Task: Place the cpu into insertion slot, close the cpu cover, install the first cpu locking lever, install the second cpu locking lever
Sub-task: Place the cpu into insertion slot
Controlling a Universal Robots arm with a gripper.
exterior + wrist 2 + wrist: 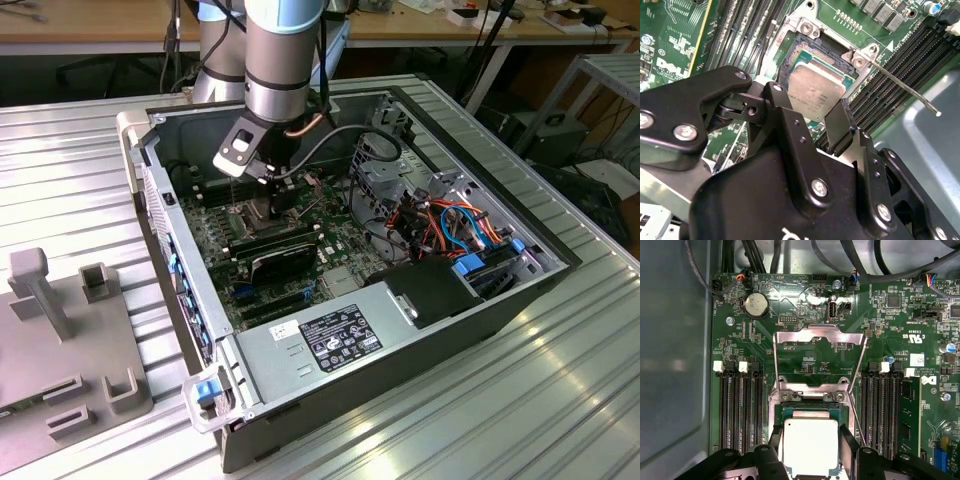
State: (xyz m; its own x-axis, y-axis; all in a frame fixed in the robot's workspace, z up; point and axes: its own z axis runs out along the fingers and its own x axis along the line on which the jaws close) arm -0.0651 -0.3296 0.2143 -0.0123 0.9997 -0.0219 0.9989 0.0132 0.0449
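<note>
The cpu [810, 450], a flat square chip with a silver-grey top, is pinched at two opposite edges by the claw [811, 440]. It sits over the insertion slot [801, 49], whose gold pins show past one edge. The cpu cover [820, 335], a silvery windowed frame, stands swung open behind the slot. A thin lever [905, 86] juts up beside the slot.

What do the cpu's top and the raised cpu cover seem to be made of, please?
The cpu has a top that looks like matte silver-grey metal, since it reflects light softly and evenly. The cpu cover looks like thin sheet metal, perhaps steel, with a shinier finish: its narrow bars catch bright highlights.
</note>
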